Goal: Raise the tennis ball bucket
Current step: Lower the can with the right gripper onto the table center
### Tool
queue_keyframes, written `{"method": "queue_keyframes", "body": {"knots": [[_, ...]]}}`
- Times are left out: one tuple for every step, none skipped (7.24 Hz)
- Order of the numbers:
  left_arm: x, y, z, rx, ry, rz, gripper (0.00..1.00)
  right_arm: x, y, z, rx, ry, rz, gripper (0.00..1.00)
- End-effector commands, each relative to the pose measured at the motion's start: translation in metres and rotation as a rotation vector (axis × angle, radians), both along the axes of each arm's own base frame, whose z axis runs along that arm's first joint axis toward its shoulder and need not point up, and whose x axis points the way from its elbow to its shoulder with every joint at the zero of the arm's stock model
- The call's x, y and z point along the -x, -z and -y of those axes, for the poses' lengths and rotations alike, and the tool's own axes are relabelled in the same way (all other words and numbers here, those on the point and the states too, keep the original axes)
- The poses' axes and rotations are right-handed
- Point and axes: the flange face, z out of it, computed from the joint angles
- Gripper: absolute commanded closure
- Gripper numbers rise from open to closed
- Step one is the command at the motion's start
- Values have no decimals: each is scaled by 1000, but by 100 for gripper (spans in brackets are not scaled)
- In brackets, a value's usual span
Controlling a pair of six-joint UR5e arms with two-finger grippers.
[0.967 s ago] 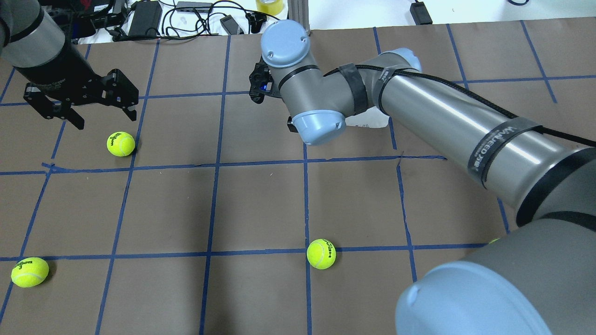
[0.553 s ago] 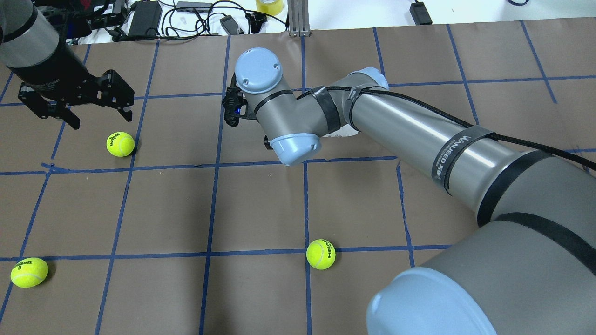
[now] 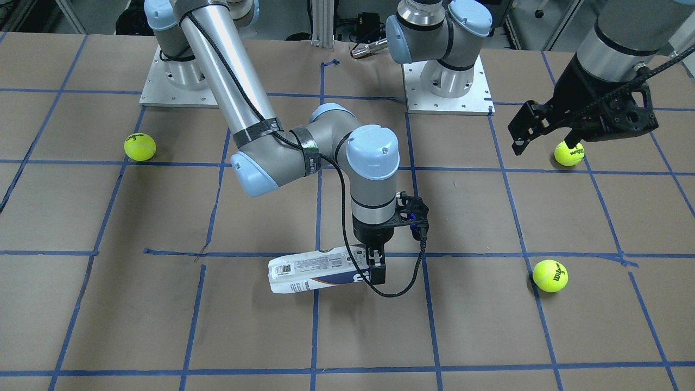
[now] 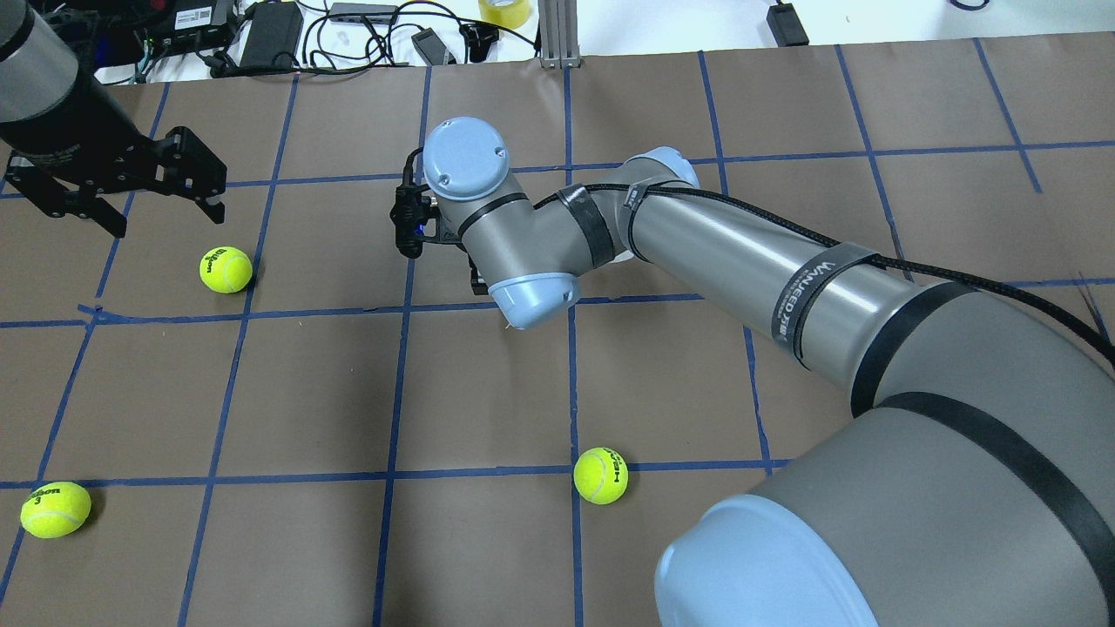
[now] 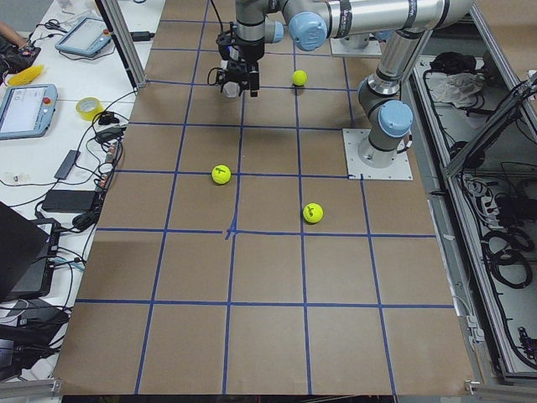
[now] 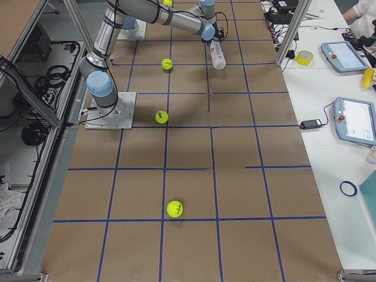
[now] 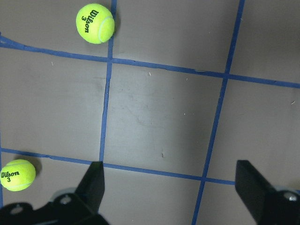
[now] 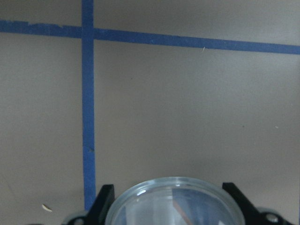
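The tennis ball bucket (image 3: 312, 271) is a clear tube with a white and navy label and a barcode. It lies almost level and low over the brown table. I cannot tell whether it touches the table. My right gripper (image 3: 376, 269) points down and is shut on its end on the robot's left. The tube's clear rounded wall (image 8: 173, 201) fills the gap between the fingers in the right wrist view. It also shows in the exterior right view (image 6: 218, 56). My right arm hides it in the overhead view. My left gripper (image 4: 165, 218) is open and empty, well above the table.
Tennis balls lie loose on the table: one (image 4: 226, 269) below my left gripper, one (image 4: 55, 509) at the near left, one (image 4: 600, 475) near the middle, one (image 3: 139, 146) by the right arm's base. Cables and devices (image 4: 270, 35) line the far edge.
My right arm has swung to the left in the overhead view, taking the tube along. My left gripper has drifted left and slightly away, still open.
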Motion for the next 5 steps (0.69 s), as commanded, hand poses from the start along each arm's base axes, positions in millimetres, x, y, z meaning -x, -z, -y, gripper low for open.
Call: {"method": "queue_keyframes", "body": {"knots": [[-2, 1, 0, -3, 4, -5, 0, -4, 0, -2, -31, 53, 54, 65], [-4, 2, 1, 0, 8, -16, 0, -5, 0, -3, -30, 54, 52, 56], [-4, 3, 2, 0, 8, -16, 0, -6, -1, -3, -27, 47, 55, 52], [-4, 3, 2, 0, 7, -17, 0, -7, -3, -3, -24, 50, 58, 50], [-4, 3, 3, 2, 7, -17, 0, -7, -3, -2, -22, 60, 63, 53]]}}
